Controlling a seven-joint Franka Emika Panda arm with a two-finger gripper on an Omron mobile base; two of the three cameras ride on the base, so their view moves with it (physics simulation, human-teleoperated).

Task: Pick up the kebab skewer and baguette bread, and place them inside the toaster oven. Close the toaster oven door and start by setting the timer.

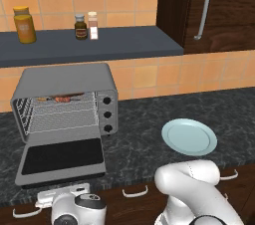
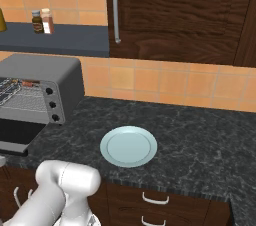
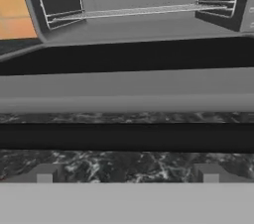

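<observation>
With jaws wide, end effector (image 3: 127, 174) sits below oven door (image 3: 127, 89).

We found no readable text, brand, number or sign in any view. The yellow jar (image 1: 24, 25) on the shelf (image 1: 99, 45) carried a label, too blurred for us to tell any letters. The dark bottle (image 1: 80, 27) beside it had a pale label, likewise illegible, and the small shaker (image 1: 93, 25) showed one too. The knobs (image 1: 106, 115) of the toaster oven (image 1: 64, 102) bore no markings we could make out.
</observation>
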